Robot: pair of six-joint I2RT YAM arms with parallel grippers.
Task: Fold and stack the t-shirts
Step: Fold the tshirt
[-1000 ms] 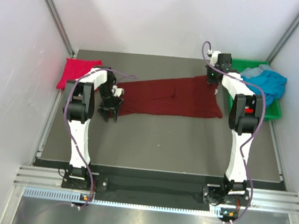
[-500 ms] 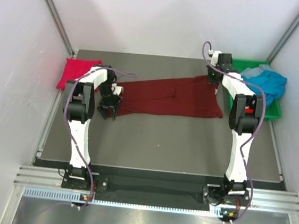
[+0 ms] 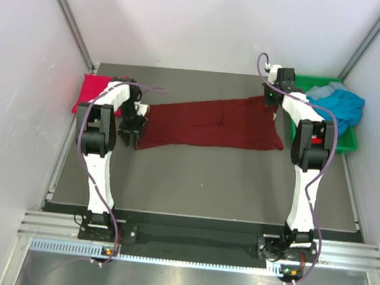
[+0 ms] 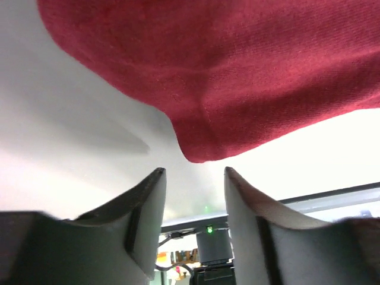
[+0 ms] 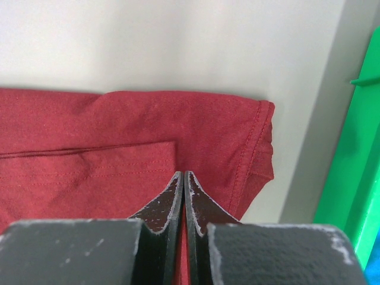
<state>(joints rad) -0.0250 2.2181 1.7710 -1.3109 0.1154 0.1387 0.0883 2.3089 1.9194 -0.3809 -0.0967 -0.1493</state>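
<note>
Left gripper (image 3: 131, 135): jaws open and empty, at the left end of the maroon t-shirt (image 3: 212, 124) spread across mid-tabletop. Right gripper (image 3: 270, 100): jaws closed at its far right corner. Crimson t-shirt (image 3: 92, 91): far left edge. Teal t-shirt (image 3: 340, 104): in green bin (image 3: 348, 142), far right corner.

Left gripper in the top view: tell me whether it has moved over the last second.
Yes. The left gripper has shifted left, closer to the folded crimson t-shirt by the left wall.

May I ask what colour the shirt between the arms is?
The shirt is dark maroon, clearest in the top view.
</note>
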